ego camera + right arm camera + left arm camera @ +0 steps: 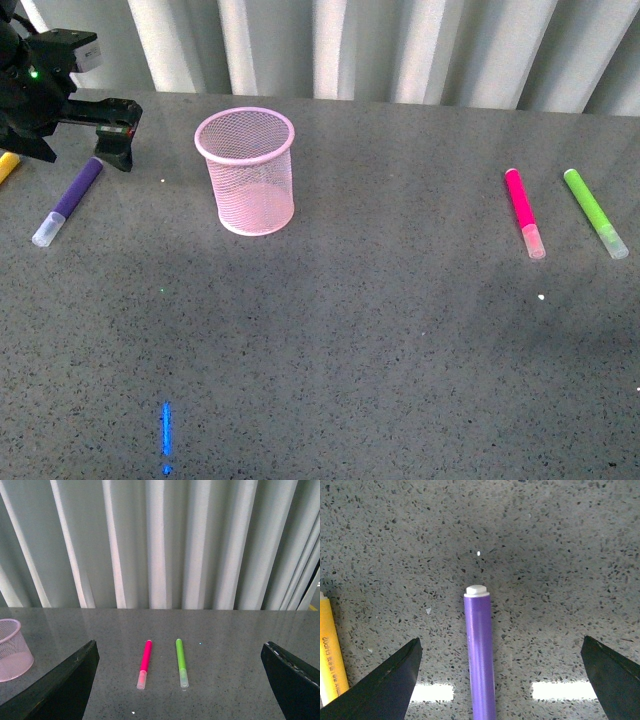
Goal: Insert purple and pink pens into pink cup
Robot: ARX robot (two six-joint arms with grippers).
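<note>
The pink cup (246, 170), a pale pink mesh holder, stands upright at the back left of the grey table; its edge also shows in the right wrist view (12, 649). The purple pen (70, 200) lies flat at the far left. My left gripper (85, 135) hovers open just behind and above it; in its wrist view the purple pen (480, 650) lies between the spread fingers (385, 690), untouched. The pink pen (523, 211) lies flat at the right, clear cap toward me. My right gripper (180, 680) is open, held off from the pink pen (144, 661).
A lime-green marker (594, 211) lies beside the pink pen, further right, also in the right wrist view (181, 661). A yellow marker (331, 652) lies left of the purple pen, by the table's left edge (7, 165). White curtain folds (380, 45) back the table.
</note>
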